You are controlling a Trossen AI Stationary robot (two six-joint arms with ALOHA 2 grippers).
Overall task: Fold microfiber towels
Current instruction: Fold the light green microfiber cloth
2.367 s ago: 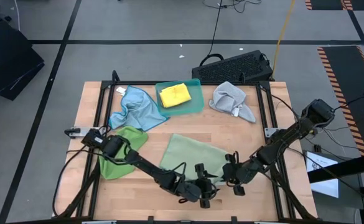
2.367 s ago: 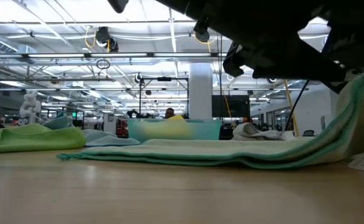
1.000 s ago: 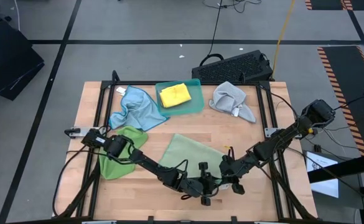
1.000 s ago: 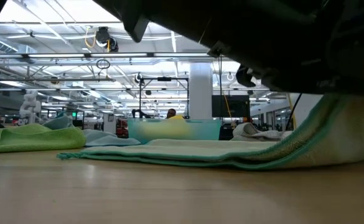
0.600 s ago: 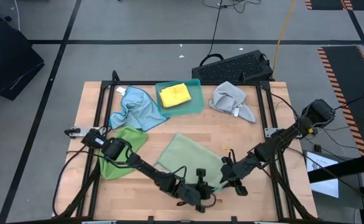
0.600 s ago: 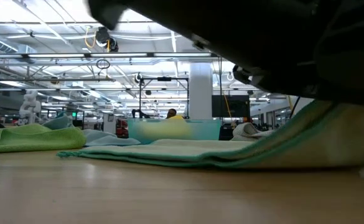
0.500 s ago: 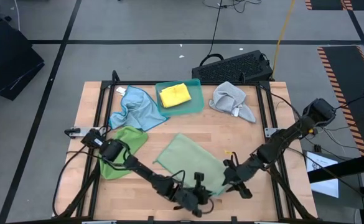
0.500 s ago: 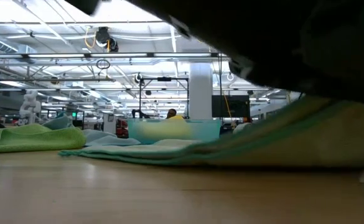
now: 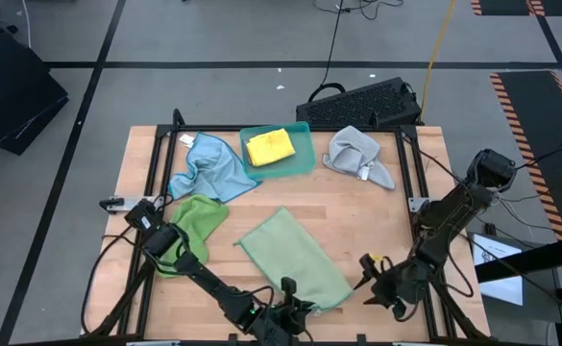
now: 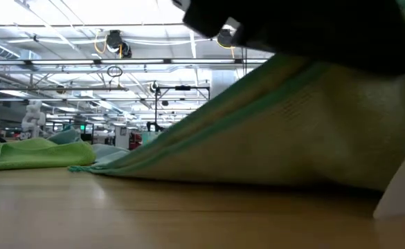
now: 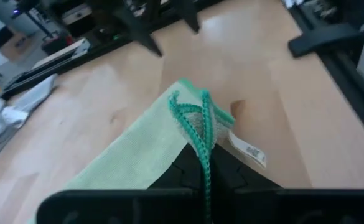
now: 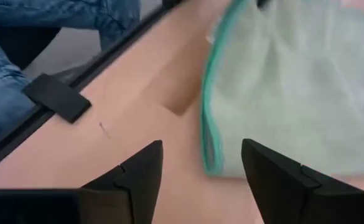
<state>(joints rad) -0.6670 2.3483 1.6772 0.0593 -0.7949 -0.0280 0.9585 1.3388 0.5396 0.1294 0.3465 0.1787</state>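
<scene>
A pale green microfiber towel (image 9: 295,252) with a teal hem lies slantwise near the table's front edge. My left gripper (image 9: 287,308) is shut on its near corner, and the low view shows the towel (image 10: 278,131) rising from the table to that corner. My right gripper (image 9: 370,280) stands open just right of the towel, and its fingers (image 12: 138,177) hold nothing beside the towel's hem (image 12: 208,124). A brighter green towel (image 9: 192,219) lies crumpled at the left, partly under my left arm. Farther back lie a light blue towel (image 9: 208,168), a grey one (image 9: 357,154) and a yellow one (image 9: 270,146). My left gripper pinches the pale green towel's near corner (image 11: 197,121) between its two fingers, with the teal hem bunched in a fold. The fingers come from the table's near side, low and slanting. The corner is lifted while the rest of the towel lies on the table.
The yellow towel lies in a teal tray (image 9: 300,161) at the far middle. A black keyboard-like thing (image 9: 362,104) sits beyond the far edge. A white label (image 11: 247,148) hangs at the held corner. A person's legs in jeans (image 12: 20,25) show beyond the table's edge.
My left gripper has shut on the pale green towel's near corner and gone toward the near edge and a little left. The corner has come up and the towel has turned and slid with it. My right gripper has opened, let go and drawn off to the right.
</scene>
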